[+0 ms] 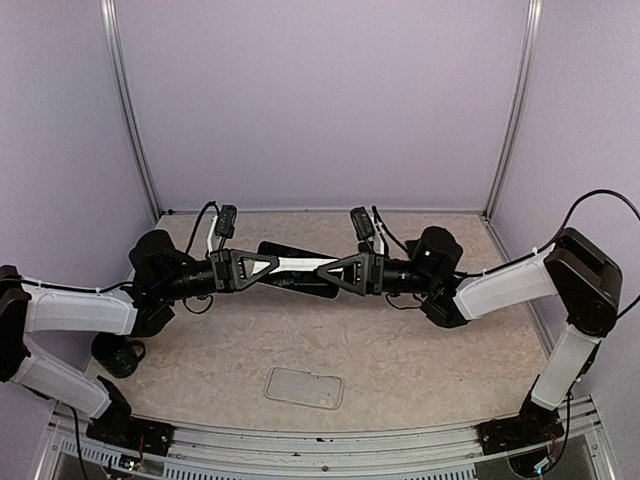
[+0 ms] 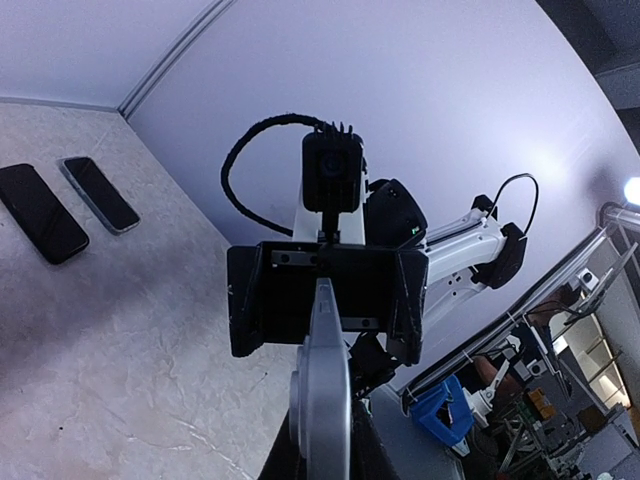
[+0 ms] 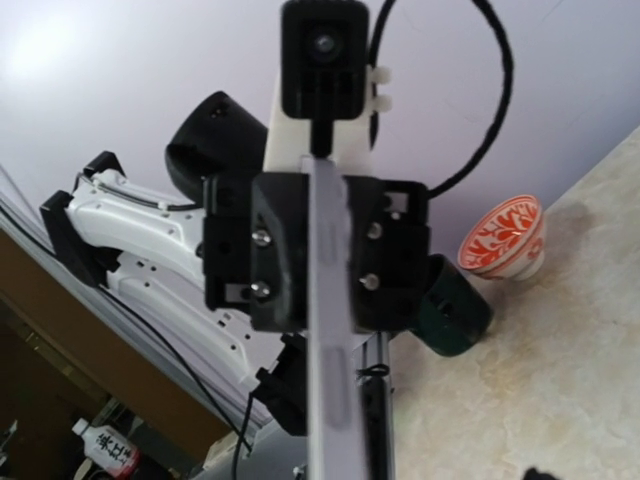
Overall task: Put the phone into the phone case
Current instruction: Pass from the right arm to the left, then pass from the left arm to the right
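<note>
So I count three phones, one clear case, one green mug, one red-patterned bowl, and two robot arms here.

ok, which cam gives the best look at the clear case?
Top external. The clear case lies flat and whole on the table, unobstructed, near the front edge. Neither wrist view shows it: each looks along the held phone, away from the case.

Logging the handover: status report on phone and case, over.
Left gripper shut and right gripper still closing on the slim silver phone, held aloft between them. Clear plastic phone case empty near table edge. Nothing covers it.
</note>
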`<control>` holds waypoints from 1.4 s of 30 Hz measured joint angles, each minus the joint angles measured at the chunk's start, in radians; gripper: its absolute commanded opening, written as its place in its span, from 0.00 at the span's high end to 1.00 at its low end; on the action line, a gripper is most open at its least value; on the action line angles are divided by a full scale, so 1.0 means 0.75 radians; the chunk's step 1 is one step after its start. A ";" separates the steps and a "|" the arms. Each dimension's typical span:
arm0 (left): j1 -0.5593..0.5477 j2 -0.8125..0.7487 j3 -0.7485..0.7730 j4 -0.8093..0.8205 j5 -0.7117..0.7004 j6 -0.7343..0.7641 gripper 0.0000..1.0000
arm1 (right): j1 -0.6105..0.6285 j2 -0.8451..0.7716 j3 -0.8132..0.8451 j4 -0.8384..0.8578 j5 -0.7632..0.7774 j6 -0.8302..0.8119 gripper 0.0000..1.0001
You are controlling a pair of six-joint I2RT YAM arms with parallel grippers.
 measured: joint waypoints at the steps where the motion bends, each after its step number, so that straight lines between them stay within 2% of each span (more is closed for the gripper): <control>1: -0.001 0.003 0.002 -0.001 -0.001 0.002 1.00 | 0.006 0.003 0.004 0.005 0.000 0.004 0.17; 28: -0.019 0.015 0.012 -0.001 -0.088 0.032 1.00 | 0.059 0.015 0.072 0.015 0.012 0.014 0.34; 33: -0.020 0.015 0.012 -0.001 -0.094 0.034 1.00 | 0.059 0.018 0.072 0.004 0.024 0.009 0.49; 36: -0.023 0.015 0.011 0.001 -0.093 0.034 1.00 | 0.060 0.022 0.072 -0.009 0.031 0.008 0.64; 42: -0.031 0.006 0.011 0.001 -0.086 0.038 1.00 | 0.059 0.034 0.072 -0.018 0.041 0.006 0.87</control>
